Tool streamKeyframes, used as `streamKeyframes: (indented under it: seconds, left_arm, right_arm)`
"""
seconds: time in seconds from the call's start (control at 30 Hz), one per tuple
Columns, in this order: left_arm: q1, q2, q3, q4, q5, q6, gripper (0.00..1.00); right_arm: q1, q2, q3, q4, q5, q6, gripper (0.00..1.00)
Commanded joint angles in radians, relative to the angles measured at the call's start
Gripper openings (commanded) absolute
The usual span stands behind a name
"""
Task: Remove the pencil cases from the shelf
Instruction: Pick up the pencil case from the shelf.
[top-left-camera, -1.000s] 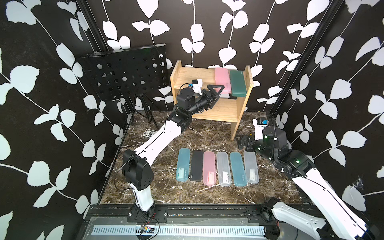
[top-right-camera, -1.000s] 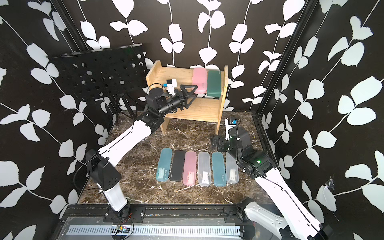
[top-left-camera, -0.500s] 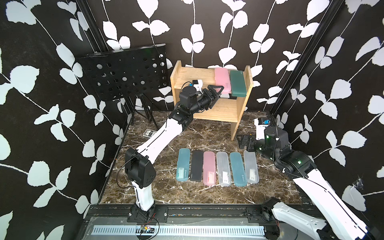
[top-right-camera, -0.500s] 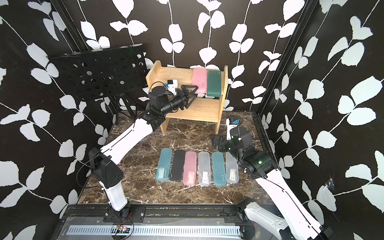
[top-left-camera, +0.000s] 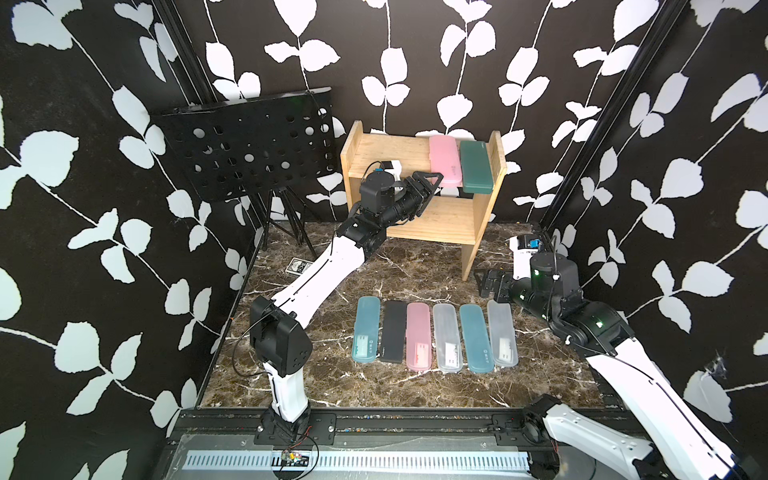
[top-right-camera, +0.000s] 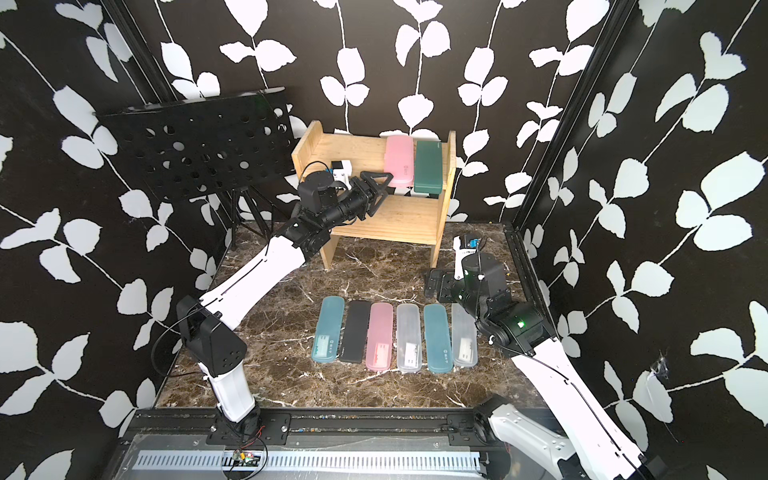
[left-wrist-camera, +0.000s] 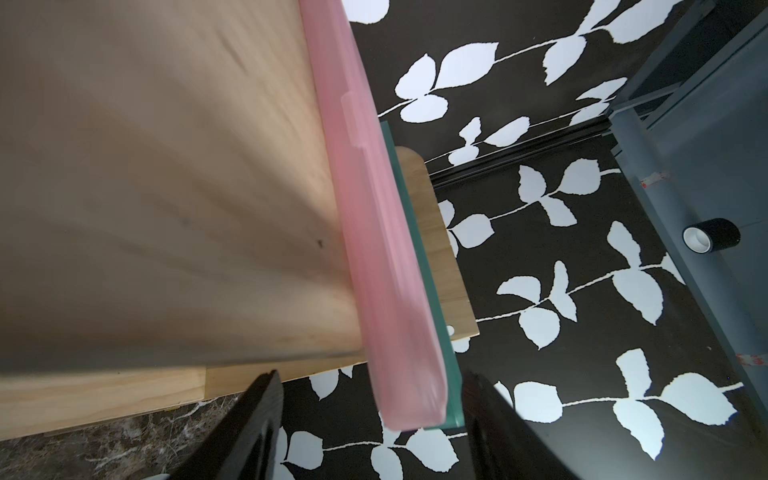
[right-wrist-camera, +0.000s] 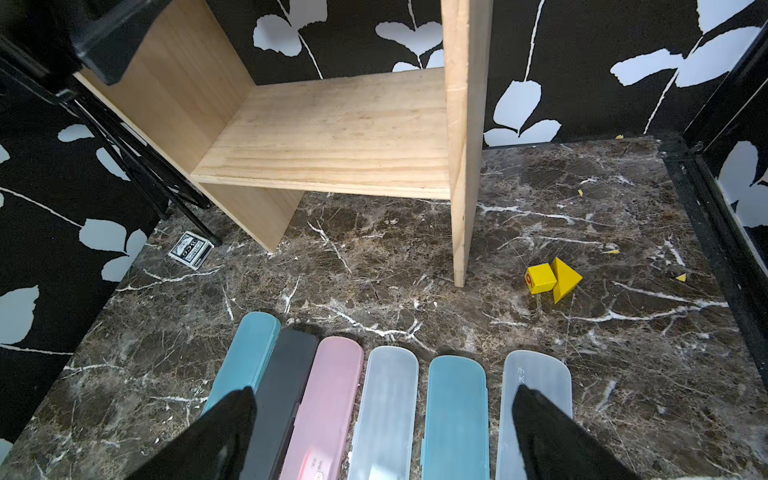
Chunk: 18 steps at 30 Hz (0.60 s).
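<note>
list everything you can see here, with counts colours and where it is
shelf: 1, light wood, back of table
pink case: 1, pink, shelf's top tier
dark green case: 1, dark green, beside the pink
row of cases: 6, teal, black, pink, frosted, teal, frosted, on table before shelf
music stand: 1, black, beside shelf
card box: 1, black-white, table near stand
yellow blocks: 2, yellow, table by shelf's side panel
left claw: 1, black, open at top-tier cases' ends
right claw: 1, black, open, near the row

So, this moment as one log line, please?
left gripper: open around pink case end | right gripper: open, empty | on shelf: pink case, green case
</note>
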Motion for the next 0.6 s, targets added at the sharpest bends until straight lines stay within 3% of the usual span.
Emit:
streamKeyframes:
  seconds: [0.0,0.43,0.57]
  left_arm:
    - [0.004,-0.008,0.046,0.004,-0.016,0.014,0.66]
    - [0.001,0.030,0.104,-0.018,0.010,0.007,0.47]
    - [0.001,0.027,0.103,-0.028,0.010,0.018,0.32]
  right_arm:
    - [-0.007,-0.009,0.025,0.021,-0.008,-0.004,0.99]
    - [-0.014,-0.011,0.011,0.033,-0.021,0.004,0.99]
    - [-0.016,-0.016,0.008,0.030,-0.019,0.004,0.99]
